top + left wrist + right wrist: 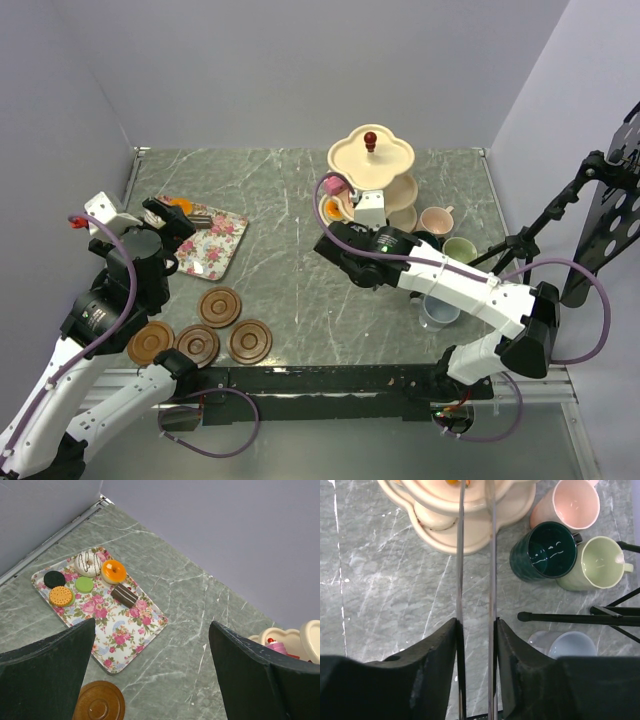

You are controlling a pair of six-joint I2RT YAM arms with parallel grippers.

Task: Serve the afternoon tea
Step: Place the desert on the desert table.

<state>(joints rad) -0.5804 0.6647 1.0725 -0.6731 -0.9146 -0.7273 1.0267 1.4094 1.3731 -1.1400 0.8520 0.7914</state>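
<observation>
The cream three-tier stand [370, 160] with a red knob stands at the back, a pink cake [334, 186] on a lower tier. My right gripper [338, 242] [476, 622] is shut on the thin metal tongs [492, 555], whose two arms reach up to the stand's [470, 527] lower tiers, tips hidden. Pink [570, 505], dark green [545, 550], light green [597, 562] and grey-blue [565, 645] mugs stand to its right. Several cakes, among them an orange donut [113, 571] and a chocolate slice [124, 595], lie on the floral tray [130, 625]. My left gripper [170, 215] [150, 670] hangs open above the table beside the tray.
Several brown saucers [220, 307] [99, 701] lie near the front left. A black tripod leg [580, 616] crosses the table between the mugs, its stand [530, 235] at the right. Grey walls close the back and both sides.
</observation>
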